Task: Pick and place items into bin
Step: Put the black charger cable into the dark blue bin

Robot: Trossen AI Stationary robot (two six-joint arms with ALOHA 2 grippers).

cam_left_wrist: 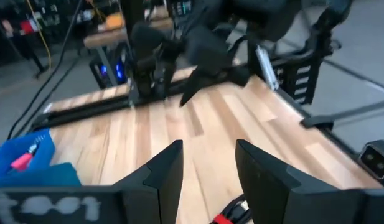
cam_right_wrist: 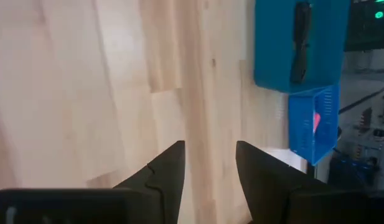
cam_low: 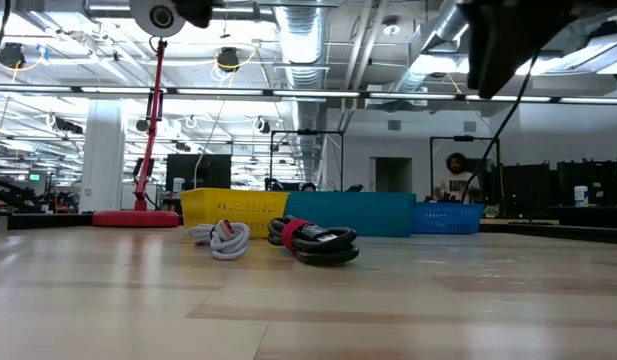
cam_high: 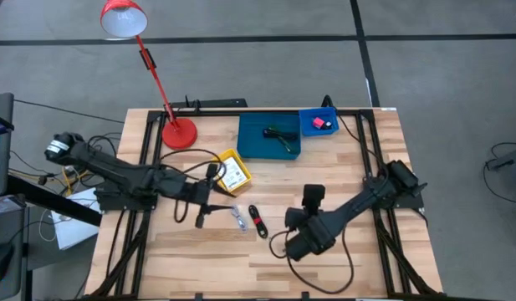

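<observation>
Wooden table (cam_high: pixel 199 259) carries three bins at the far side: yellow bin (cam_high: pixel 233 171), teal bin (cam_high: pixel 268 136) holding a black piece (cam_high: pixel 280 135), blue bin (cam_high: pixel 318 123) holding a pink bit (cam_high: pixel 320 124). I see a white cable (cam_high: pixel 238 216) and red-black cable (cam_high: pixel 258 221) loose mid-table. Left gripper (cam_high: pixel 201 219) and right gripper (cam_high: pixel 288 219) both hang open, empty, either side of them
</observation>
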